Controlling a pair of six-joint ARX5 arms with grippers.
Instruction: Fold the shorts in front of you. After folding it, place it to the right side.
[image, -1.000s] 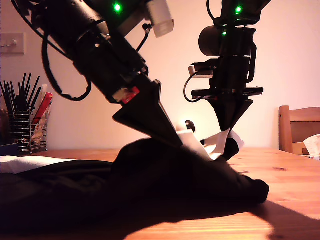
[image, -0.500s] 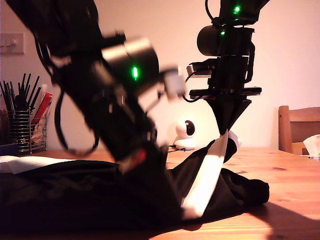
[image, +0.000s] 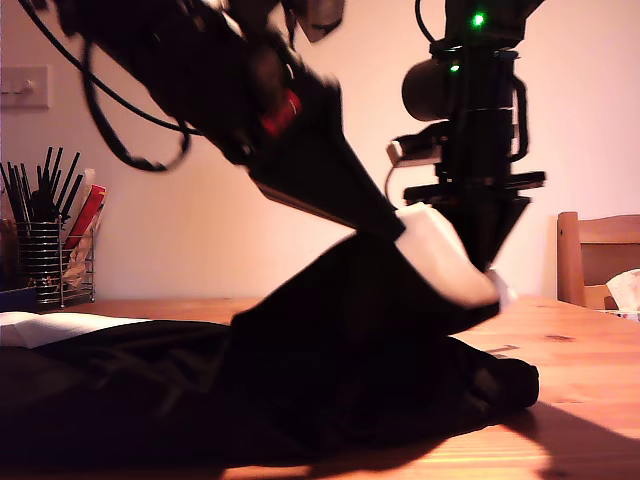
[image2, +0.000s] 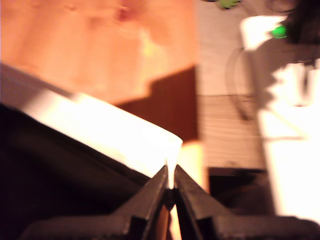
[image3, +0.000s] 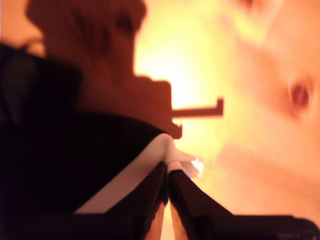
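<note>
The black shorts (image: 330, 370) lie heaped on the wooden table (image: 580, 350), with one part lifted into a peak. My first gripper (image: 396, 226), on the tilted arm at the exterior view's left, is shut on the broad white hem band (image: 445, 260) and holds it above the table. The first wrist view shows the same band (image2: 115, 132) running into the shut tips of my first gripper (image2: 170, 176). My second gripper (image: 490, 268) hangs straight down at the exterior view's right. In the second wrist view, my second gripper (image3: 168, 167) is shut on a white hem corner (image3: 172, 152).
A wire holder of pens (image: 40, 245) stands at the exterior view's left, with a flat white sheet (image: 55, 326) beside it. A wooden chair (image: 600, 250) and something white (image: 628, 288) sit at the exterior view's right. Bare table (image: 590, 400) shows in front of them.
My first arm dipped low over the shorts, then swung up and toward the exterior view's right, carrying the white band higher and close to my second gripper. The second arm barely moved.
</note>
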